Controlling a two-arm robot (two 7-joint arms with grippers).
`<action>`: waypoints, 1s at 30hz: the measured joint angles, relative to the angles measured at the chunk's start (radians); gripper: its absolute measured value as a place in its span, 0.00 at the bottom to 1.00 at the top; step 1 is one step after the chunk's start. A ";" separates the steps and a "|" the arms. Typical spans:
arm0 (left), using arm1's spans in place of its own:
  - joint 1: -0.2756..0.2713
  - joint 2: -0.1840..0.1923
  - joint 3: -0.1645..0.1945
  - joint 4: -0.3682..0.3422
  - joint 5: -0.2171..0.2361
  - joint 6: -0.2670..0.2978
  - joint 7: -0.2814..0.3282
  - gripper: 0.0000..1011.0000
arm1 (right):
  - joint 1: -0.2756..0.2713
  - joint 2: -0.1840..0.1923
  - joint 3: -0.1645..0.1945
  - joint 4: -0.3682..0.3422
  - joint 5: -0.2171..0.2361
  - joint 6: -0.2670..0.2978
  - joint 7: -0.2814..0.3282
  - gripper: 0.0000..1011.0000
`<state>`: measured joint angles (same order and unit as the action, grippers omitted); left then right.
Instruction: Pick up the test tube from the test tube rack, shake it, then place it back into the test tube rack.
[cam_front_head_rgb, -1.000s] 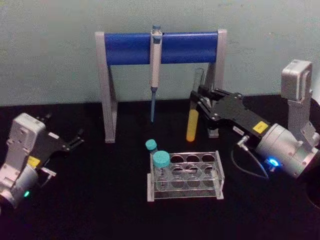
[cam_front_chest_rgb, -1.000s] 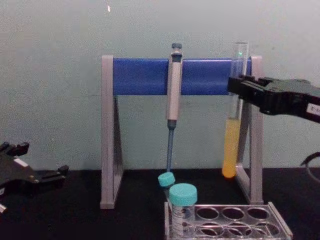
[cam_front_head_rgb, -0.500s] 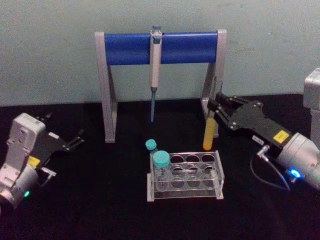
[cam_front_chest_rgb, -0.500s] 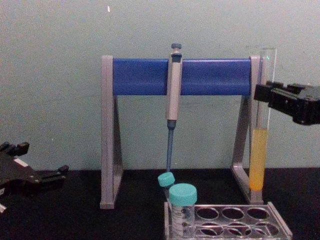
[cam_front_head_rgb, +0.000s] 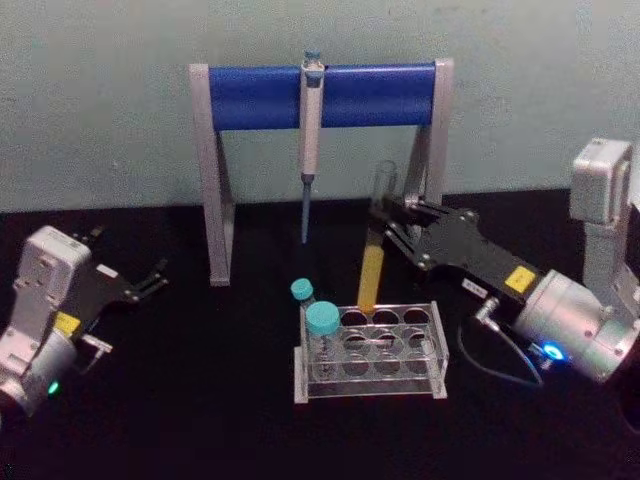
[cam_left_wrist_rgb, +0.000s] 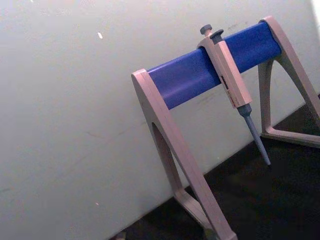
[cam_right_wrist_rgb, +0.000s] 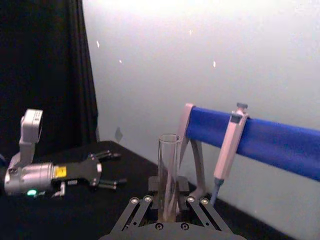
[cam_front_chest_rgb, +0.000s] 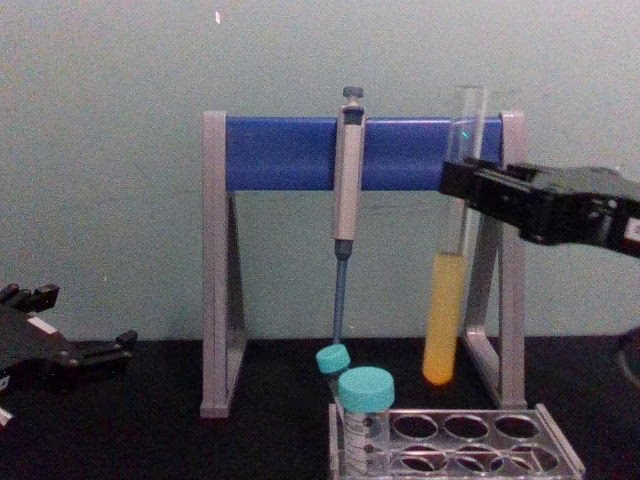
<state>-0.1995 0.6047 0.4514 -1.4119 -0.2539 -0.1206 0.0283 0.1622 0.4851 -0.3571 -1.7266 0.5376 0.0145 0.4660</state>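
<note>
The blue stand rises behind the rack on the dark surface. The right end effector is clamped on the test tube, slightly tilted above the rack's back row. Pick-up looks done; putting it back remains. The left end effector rests far left, fingers apart.

The right claw grips the test tube, and the glass tilts slightly. Behind it is a blue and grey stand with a pipette hanging on it. Well apart, the left claw sits over the black worktop, fingers apart.
</note>
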 joint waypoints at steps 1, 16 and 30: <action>0.000 0.000 0.000 0.000 0.000 0.000 0.000 0.99 | 0.007 -0.004 -0.003 0.006 -0.002 -0.003 -0.002 0.23; 0.000 0.000 0.000 0.000 0.000 0.000 0.000 0.99 | 0.041 -0.035 0.008 0.053 -0.044 -0.023 -0.049 0.23; 0.000 0.000 0.000 0.000 0.000 0.000 0.000 0.99 | 0.036 -0.036 0.020 0.051 -0.051 -0.023 -0.050 0.23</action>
<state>-0.1995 0.6047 0.4514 -1.4120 -0.2539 -0.1205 0.0283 0.1985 0.4487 -0.3375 -1.6757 0.4869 -0.0084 0.4158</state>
